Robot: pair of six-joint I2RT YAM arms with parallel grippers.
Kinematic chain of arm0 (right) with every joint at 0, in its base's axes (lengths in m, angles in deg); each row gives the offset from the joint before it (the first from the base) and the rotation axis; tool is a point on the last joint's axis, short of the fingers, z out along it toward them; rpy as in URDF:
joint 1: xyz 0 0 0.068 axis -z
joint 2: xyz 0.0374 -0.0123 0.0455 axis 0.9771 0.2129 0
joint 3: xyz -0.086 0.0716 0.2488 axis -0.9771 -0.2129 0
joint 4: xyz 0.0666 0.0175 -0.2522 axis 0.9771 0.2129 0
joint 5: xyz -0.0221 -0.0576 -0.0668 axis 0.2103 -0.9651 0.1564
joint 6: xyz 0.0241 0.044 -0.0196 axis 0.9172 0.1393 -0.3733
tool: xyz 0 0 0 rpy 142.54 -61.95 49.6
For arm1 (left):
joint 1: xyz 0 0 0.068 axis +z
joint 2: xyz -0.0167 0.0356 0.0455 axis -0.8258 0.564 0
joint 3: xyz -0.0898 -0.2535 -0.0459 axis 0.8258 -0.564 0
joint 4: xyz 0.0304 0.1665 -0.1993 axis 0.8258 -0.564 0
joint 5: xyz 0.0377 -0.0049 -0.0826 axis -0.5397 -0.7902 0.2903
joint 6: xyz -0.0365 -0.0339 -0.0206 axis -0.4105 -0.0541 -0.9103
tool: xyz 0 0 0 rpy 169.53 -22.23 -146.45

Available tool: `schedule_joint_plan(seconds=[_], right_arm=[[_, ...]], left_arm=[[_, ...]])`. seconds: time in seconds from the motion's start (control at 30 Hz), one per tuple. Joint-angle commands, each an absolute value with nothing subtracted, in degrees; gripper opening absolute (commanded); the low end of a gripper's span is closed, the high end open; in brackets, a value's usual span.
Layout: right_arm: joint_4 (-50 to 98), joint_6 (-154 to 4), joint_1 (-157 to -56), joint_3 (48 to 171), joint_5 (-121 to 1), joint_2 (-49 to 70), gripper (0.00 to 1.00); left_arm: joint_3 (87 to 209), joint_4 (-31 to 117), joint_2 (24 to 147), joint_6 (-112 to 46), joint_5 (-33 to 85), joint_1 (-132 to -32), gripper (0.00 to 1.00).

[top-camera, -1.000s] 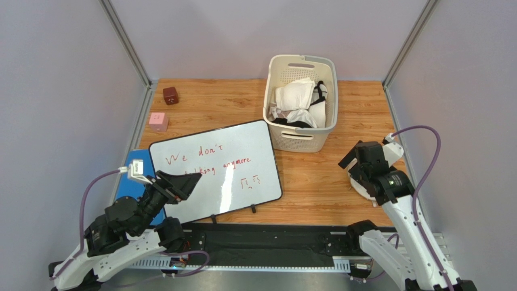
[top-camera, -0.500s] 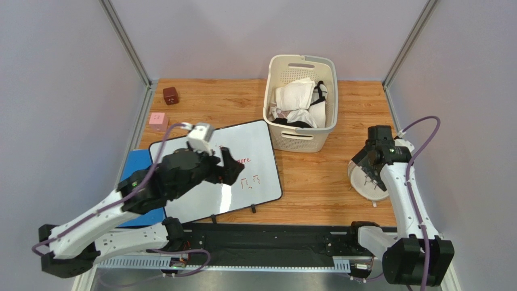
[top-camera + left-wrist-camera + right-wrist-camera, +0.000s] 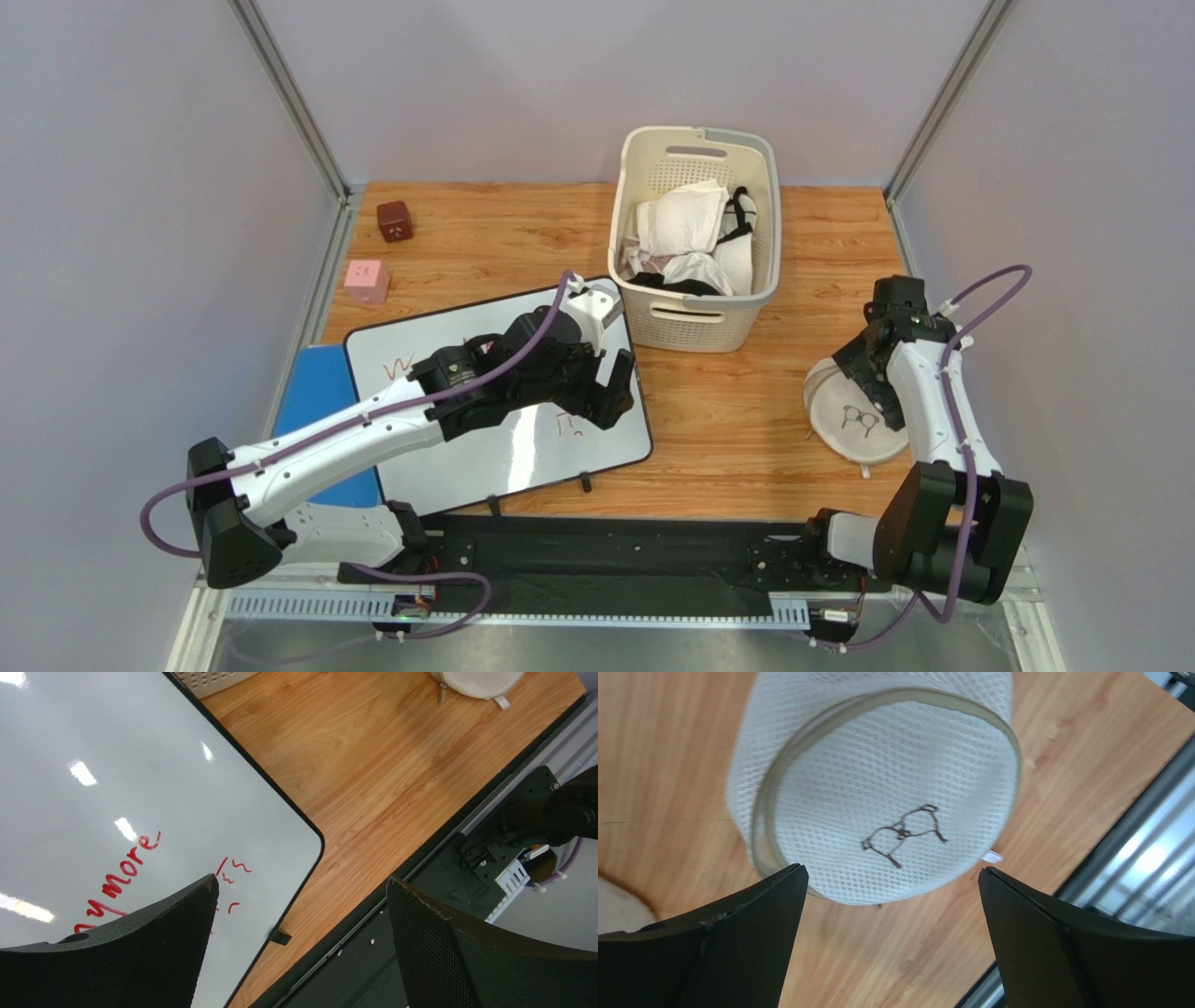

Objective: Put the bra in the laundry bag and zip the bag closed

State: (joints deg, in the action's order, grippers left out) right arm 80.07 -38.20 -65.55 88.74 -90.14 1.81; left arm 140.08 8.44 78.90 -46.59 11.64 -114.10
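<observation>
Top external showed the left gripper (image 3: 612,389) newly swung across the whiteboard (image 3: 463,462) toward the basket (image 3: 697,136), where the bra (image 3: 680,221) lay ungrasped. The right gripper (image 3: 854,364) had shifted above the laundry bag (image 3: 859,420), right of the basket. Both claws gaped wide and empty, so pickup looked next.

On my wooden table (image 3: 730,406) I see a whiteboard (image 3: 533,455) at 8 o'clock, a basket (image 3: 697,315) at 12, the laundry bag (image 3: 849,420) at 4, and a brown cube (image 3: 394,220) and pink block (image 3: 366,279) at 10.

The left pincer (image 3: 613,388) has swung from lower left to centre frame over the whiteboard (image 3: 540,451). The right pincer (image 3: 860,367) has shifted slightly right, uncovering most of the laundry bag (image 3: 859,417).
</observation>
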Motion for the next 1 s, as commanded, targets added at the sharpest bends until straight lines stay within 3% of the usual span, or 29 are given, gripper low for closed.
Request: schedule_joint_plan(seconds=[0.0,0.2,0.5,0.7,0.83,0.9,0.93,0.97], right_arm=[[69.8,-40.1,-65.7,88.8,-82.5,-0.1,0.98],[68.0,-39.5,-69.1,87.1,-83.5,4.8,0.95],[67.6,-32.4,-69.6,88.4,-91.7,11.6,0.81],[65.2,-31.1,-69.6,88.1,-93.5,14.5,0.77],[65.2,-31.5,-69.6,88.0,-93.4,14.6,0.55],[66.0,-33.0,-69.7,88.2,-93.3,13.9,0.37],[66.9,-33.4,-69.9,88.5,-93.5,12.9,0.2],[68.8,-33.9,-70.4,88.6,-93.5,12.2,0.13]], left_arm=[[138.4,13.8,78.0,-43.8,17.6,-113.3,0.94],[135.8,14.0,75.2,-42.8,17.2,-112.1,0.94],[134.1,14.4,72.5,-42.8,18.7,-111.3,0.93],[134.1,13.6,72.2,-42.9,19.2,-111.1,0.93],[134.2,13.3,72.2,-43.4,19.7,-111.1,0.93],[135.0,13.3,72.6,-43.8,20.5,-111.1,0.92],[135.6,13.4,73.1,-44.1,20.9,-111.1,0.92],[136.0,13.6,73.5,-44.3,21.2,-111.1,0.92]])
